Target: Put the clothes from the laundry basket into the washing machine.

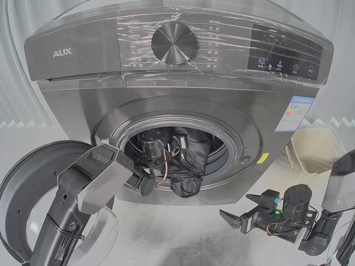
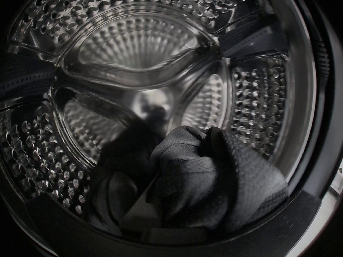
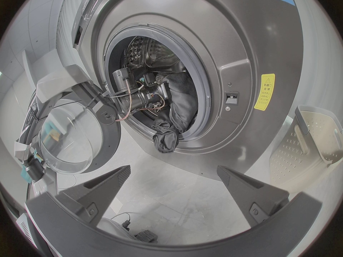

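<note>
Pale curtains (image 1: 18, 93) hang behind, and a light grey floor (image 1: 177, 233) runs under everything. Low on the right, the right gripper (image 1: 235, 205) sits over that floor with its jaws spread wide and holding nothing, pointed across toward the front of the washing machine (image 1: 177, 100). From its own wrist camera, its two dark fingertips (image 3: 114, 179) frame the machine's round opening. The left gripper (image 3: 162, 89) is inside that opening, past the rubber seal. It is nearly closed, most likely on the black garment (image 1: 190, 159) that lies bunched against its end. That garment is half in and half out. Most of it sits heaped in the lower front of the drum (image 2: 135, 47), against the rim. One rolled end droops over the bottom lip of the opening and hangs outside against the grey front panel. Seen from the left wrist, the dark cloth lies in the near bottom of the perforated steel drum. The left arm (image 1: 100, 174) bends in from the lower left, crossing in front of the machine's door (image 1: 29, 189). The door stands swung open to the left, its clear glass bowl (image 3: 68, 140) facing out. Just beside the machine's right corner is the cream laundry basket (image 1: 314, 148) with perforated walls.
</note>
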Robot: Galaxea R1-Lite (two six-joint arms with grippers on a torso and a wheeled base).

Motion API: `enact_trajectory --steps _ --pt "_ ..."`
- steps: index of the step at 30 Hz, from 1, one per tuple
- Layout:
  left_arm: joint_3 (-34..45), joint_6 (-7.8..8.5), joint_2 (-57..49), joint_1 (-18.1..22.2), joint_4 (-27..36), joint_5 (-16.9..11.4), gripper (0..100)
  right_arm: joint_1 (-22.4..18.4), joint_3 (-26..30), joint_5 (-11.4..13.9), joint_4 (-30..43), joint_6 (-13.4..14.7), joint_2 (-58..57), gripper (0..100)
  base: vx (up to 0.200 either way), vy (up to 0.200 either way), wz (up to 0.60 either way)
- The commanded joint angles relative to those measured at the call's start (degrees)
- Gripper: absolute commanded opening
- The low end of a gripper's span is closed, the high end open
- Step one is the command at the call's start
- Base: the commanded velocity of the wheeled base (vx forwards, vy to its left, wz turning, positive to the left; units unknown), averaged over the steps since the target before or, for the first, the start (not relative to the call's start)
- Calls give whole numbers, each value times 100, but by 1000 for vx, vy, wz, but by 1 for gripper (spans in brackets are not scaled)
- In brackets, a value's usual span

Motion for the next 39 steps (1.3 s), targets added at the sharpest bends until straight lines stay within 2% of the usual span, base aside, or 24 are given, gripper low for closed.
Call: enact_trajectory --steps 1,6,17,18,25,31,36,39 --pt "-701 45 254 220 299 125 0 4 -1 10 -1 -1 15 100 0 0 0" --pt "-1097 45 324 212 492 274 0 4 -1 10 -1 -1 15 100 0 0 0" --pt "-851 -8 228 176 484 265 0 4 -1 1 -1 8 23 100 0 0 0" --pt "-825 -8 210 159 484 265 100 4 -1 1 -1 8 23 100 0 0 0" --pt "-86 9 -168 -17 624 212 100 4 -1 1 -1 8 23 100 0 0 0" --pt "986 18 -625 -228 993 -104 100 4 -1 1 -1 8 23 100 0 0 0" --pt "1346 106 -625 -316 1020 -245 100 4 -1 1 -1 8 23 100 0 0 0" --pt "1513 247 -598 -342 1020 -324 100 4 -1 1 -1 8 23 100 0 0 0"
